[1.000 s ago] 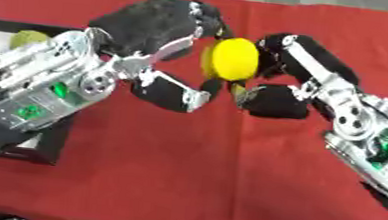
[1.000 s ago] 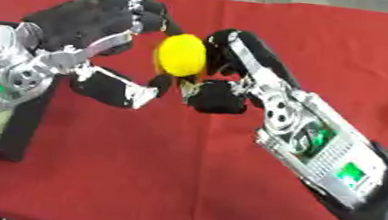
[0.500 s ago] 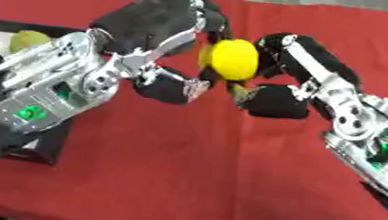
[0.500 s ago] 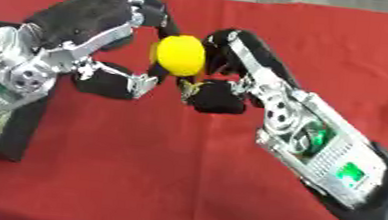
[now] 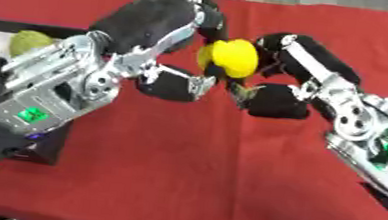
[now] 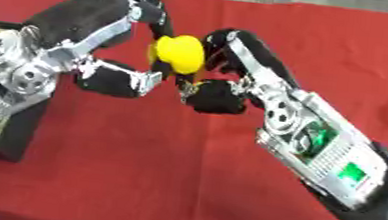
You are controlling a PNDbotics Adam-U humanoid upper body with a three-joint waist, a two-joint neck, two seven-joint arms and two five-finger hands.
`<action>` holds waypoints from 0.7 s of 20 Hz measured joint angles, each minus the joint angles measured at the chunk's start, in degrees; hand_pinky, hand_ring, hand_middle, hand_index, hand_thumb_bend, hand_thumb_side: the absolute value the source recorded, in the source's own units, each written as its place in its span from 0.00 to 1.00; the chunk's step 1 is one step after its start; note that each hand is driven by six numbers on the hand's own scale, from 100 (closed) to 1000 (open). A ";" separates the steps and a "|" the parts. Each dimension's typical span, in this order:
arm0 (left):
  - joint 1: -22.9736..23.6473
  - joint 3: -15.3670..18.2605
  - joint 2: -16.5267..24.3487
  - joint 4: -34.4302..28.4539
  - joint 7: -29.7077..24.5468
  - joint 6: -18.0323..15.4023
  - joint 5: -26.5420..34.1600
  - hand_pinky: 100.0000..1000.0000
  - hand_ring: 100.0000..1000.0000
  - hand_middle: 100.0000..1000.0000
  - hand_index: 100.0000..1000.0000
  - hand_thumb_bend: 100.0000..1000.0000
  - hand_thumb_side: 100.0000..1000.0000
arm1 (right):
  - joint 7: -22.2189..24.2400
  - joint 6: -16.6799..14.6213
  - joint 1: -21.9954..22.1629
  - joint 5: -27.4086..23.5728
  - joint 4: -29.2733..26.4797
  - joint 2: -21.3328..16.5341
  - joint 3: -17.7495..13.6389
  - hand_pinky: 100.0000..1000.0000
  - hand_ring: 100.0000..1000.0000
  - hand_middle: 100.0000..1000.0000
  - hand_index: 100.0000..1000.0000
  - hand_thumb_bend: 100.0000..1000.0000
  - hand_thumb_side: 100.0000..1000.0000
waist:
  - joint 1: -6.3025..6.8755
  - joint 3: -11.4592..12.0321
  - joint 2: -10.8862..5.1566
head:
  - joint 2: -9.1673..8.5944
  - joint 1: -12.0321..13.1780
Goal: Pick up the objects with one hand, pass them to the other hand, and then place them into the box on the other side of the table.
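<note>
Left eye view: a smooth, rounded yellow fruit (image 5: 228, 59) is held above the red-clothed bench (image 5: 182, 181), pinched between the curled black padded fingers of the left robot hand (image 5: 165, 34) and the right robot hand (image 5: 293, 75). A dull green fruit (image 5: 29, 43) lies in the black box (image 5: 45, 141) at left.

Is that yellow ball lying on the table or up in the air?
Up in the air. The yellow ball sits between the left hand and the right hand, both curled against it, above the red tablecloth.
</note>
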 measured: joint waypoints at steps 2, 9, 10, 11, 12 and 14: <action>0.00 0.00 0.00 0.00 0.37 0.40 0.23 0.70 0.57 0.40 0.41 0.00 0.10 | 1.12 -0.03 -0.01 1.13 0.00 0.00 0.21 0.81 0.79 0.73 0.80 0.30 0.00 | 0.00 0.00 0.00 | 0.00 0.00; 0.43 0.00 0.00 0.01 0.53 0.98 -0.07 0.69 0.56 0.38 0.38 0.00 0.09 | 8.00 -1.44 -0.14 8.25 0.00 0.00 0.37 0.83 0.82 0.76 0.85 0.41 0.00 | 0.00 0.00 0.00 | 0.00 0.04; 0.45 0.01 0.00 0.01 0.47 1.04 -0.24 0.69 0.56 0.38 0.38 0.00 0.09 | 9.07 -1.47 -0.13 9.37 0.00 -0.01 0.38 0.83 0.82 0.76 0.85 0.42 0.00 | 0.00 -0.01 0.00 | 0.00 0.06; 0.46 0.02 0.00 0.02 0.42 1.06 -0.33 0.69 0.56 0.37 0.37 0.00 0.09 | 10.12 -1.51 -0.12 10.48 0.00 -0.04 0.37 0.83 0.83 0.76 0.86 0.46 0.00 | 0.00 -0.03 0.00 | 0.00 0.08; 0.47 0.02 0.00 0.03 0.36 1.09 -0.40 0.69 0.56 0.37 0.37 0.00 0.09 | 11.14 -1.51 -0.11 11.57 0.00 -0.04 0.36 0.84 0.83 0.76 0.86 0.47 0.00 | 0.00 -0.04 0.00 | 0.00 0.12; 0.51 0.03 0.00 0.03 0.23 1.15 -0.66 0.69 0.56 0.37 0.36 0.00 0.08 | 12.95 -1.38 -0.09 13.63 0.00 -0.04 0.22 0.84 0.83 0.76 0.86 0.49 0.00 | 0.00 -0.05 0.00 | 0.00 0.21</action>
